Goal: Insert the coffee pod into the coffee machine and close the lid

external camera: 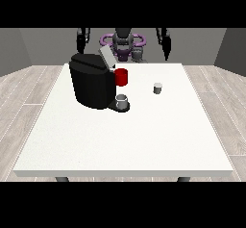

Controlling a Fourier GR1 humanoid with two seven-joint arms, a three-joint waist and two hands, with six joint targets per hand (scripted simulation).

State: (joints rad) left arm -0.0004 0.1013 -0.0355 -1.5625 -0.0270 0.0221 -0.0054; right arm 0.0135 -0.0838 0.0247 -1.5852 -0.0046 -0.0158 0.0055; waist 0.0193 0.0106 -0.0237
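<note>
Front view across the white table (120, 140), with me at its far edge. My two arms are raised at my sides above the far edge, well apart from everything on the table. My hand at the view's left (82, 43) hangs dark beside my torso; I cannot tell how it is set. My hand at the view's right (166, 46) hangs likewise, and I cannot tell its state either. Neither hand touches anything.

The black machine (92, 80) stands on the left half of the table, toward the far side. Its grey lid (106, 58) is up, tilted back over the machine's top toward the view's left. A red part (121, 77) shows at the machine's right side, just under the lid. A grey cup (122, 101) sits on the machine's low base at the front right.

The pod (157, 88), small and grey, stands upright on the bare table to the right of the machine, apart from it and from both hands.
</note>
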